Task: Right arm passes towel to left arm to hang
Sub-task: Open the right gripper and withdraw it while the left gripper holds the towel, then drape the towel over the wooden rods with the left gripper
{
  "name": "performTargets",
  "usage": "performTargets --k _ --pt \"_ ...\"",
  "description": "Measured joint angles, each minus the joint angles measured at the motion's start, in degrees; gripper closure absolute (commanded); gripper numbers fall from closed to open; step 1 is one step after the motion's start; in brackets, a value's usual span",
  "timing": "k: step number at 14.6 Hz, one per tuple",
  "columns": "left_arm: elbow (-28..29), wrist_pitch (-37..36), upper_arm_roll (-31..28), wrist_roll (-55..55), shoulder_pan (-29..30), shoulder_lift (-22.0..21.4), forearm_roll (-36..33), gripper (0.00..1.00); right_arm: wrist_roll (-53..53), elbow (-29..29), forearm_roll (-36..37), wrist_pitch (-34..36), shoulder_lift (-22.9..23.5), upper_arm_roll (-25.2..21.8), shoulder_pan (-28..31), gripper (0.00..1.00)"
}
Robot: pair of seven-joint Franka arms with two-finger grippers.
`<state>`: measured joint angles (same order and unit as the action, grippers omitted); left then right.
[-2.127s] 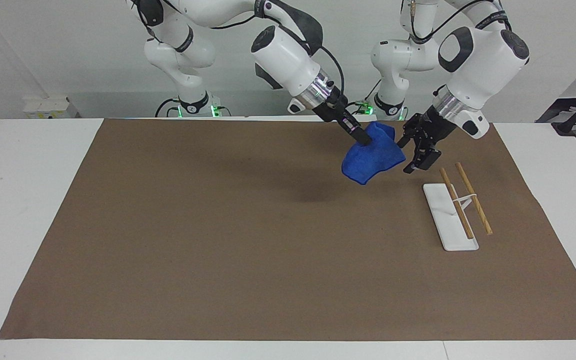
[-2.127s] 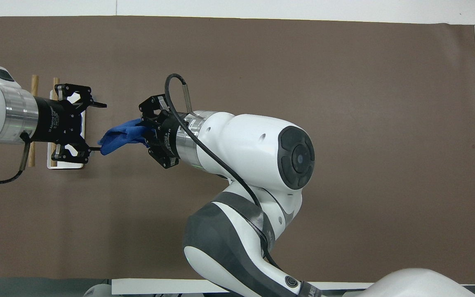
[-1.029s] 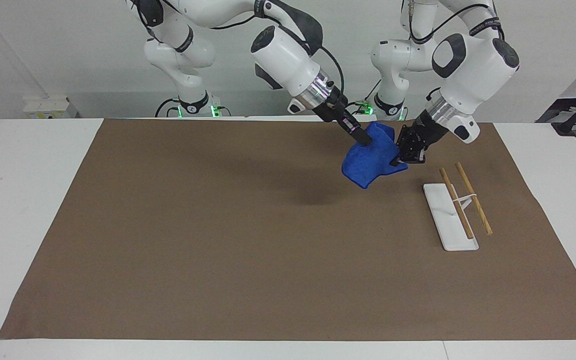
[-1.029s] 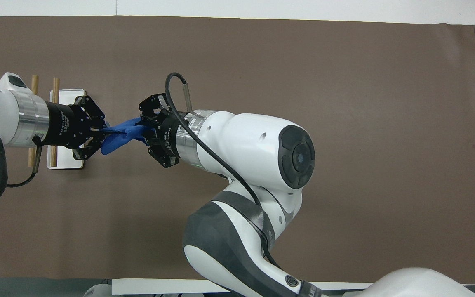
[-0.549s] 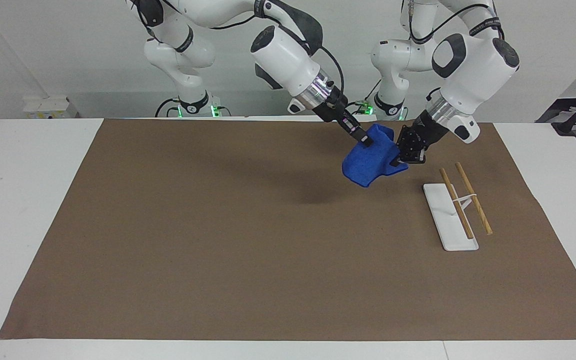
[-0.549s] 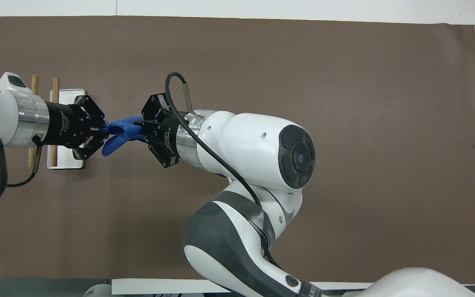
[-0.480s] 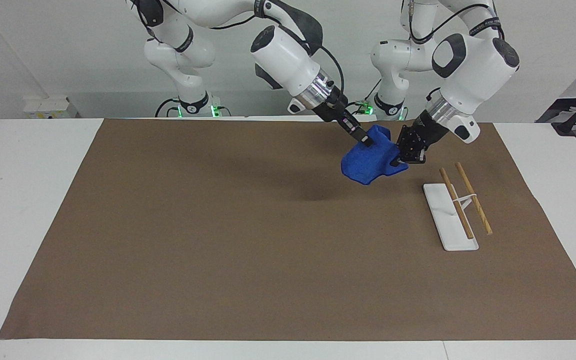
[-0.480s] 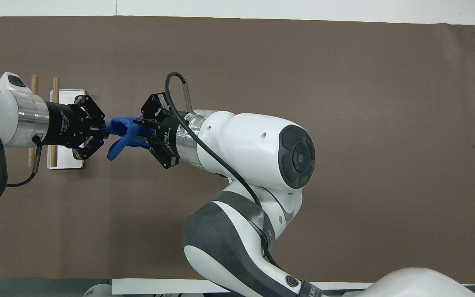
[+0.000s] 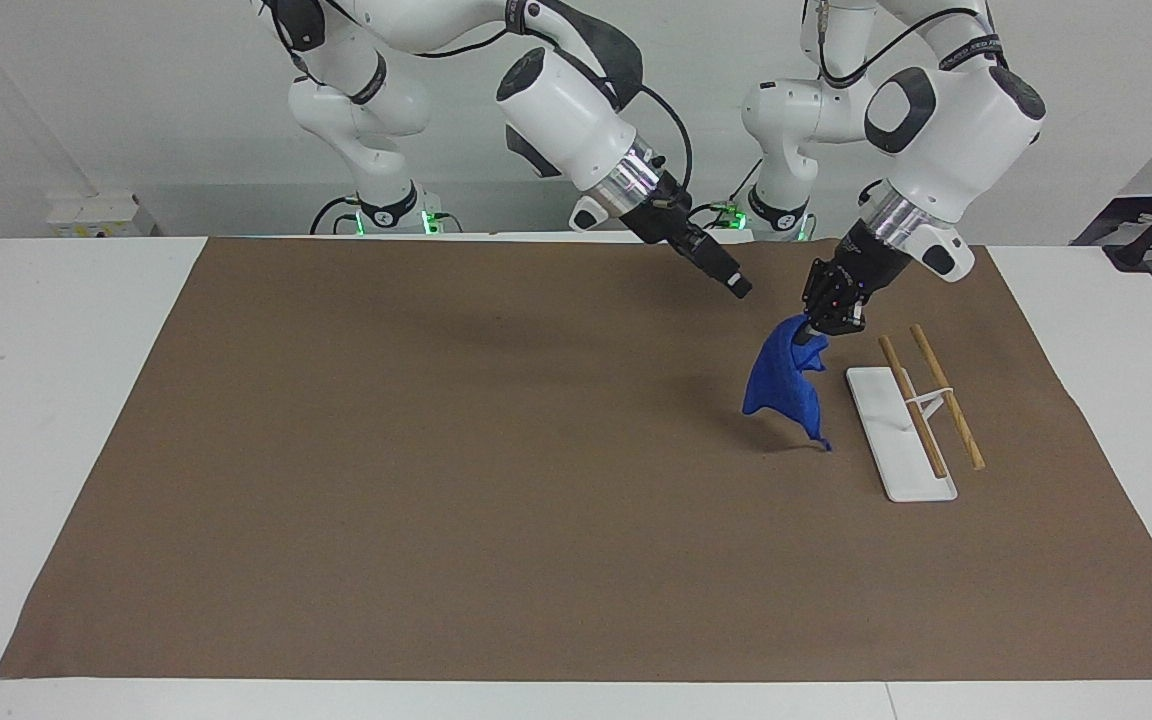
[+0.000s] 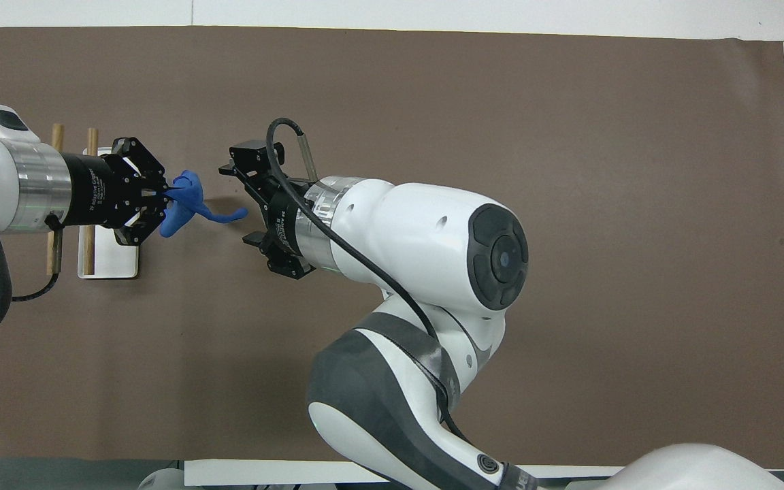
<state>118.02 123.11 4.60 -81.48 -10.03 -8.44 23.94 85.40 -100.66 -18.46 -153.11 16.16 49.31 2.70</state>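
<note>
Blue terry was what your left gripper (image 9: 820, 328) had pinched by its top edge: the towel (image 9: 784, 385) hung straight down from those closed fingertips, its lowest corner just above the brown mat (image 9: 436, 480), up in the air beside the rack (image 9: 904, 432). Your right gripper (image 9: 737, 287) stood apart from the cloth with its jaws spread wide and nothing in them, so the handover looked done on that side. What mattered for your coming move was this: the rack sat just beside the hanging towel, toward the left arm's end of the tabletop, and its two wooden rails (image 9: 947, 396) ran away from the robots. Judging from that, you had to carry the cloth sideways across those rails, with the left arm the nearer one.
</note>
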Motion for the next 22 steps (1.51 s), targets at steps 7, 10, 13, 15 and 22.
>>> performTargets --k 7,10,13,15,22 --pt "-0.2 0.9 -0.5 26.1 5.4 0.5 0.0 1.00 -46.9 -8.5 0.3 13.1 -7.9 -16.0 0.5 0.00" --pt "-0.1 1.2 -0.6 29.8 8.2 0.8 0.0 1.00 -67.1 -8.6 0.4 28.7 -10.9 -27.4 0.6 0.00" --pt "0.1 2.9 -0.7 32.5 11.0 0.9 0.0 1.00 -80.6 -7.4 1.3 41.6 -12.6 -40.1 0.1 0.00" --pt "0.1 3.3 -0.7 35.5 13.2 1.2 0.0 1.00 -81.7 -6.6 9.0 45.1 -13.7 -44.8 -0.3 0.00" --pt "0.8 6.4 -0.9 43.5 17.4 1.6 0.0 1.00 -86.8 -3.9 21.0 48.2 -16.3 -53.6 -1.3 0.00"
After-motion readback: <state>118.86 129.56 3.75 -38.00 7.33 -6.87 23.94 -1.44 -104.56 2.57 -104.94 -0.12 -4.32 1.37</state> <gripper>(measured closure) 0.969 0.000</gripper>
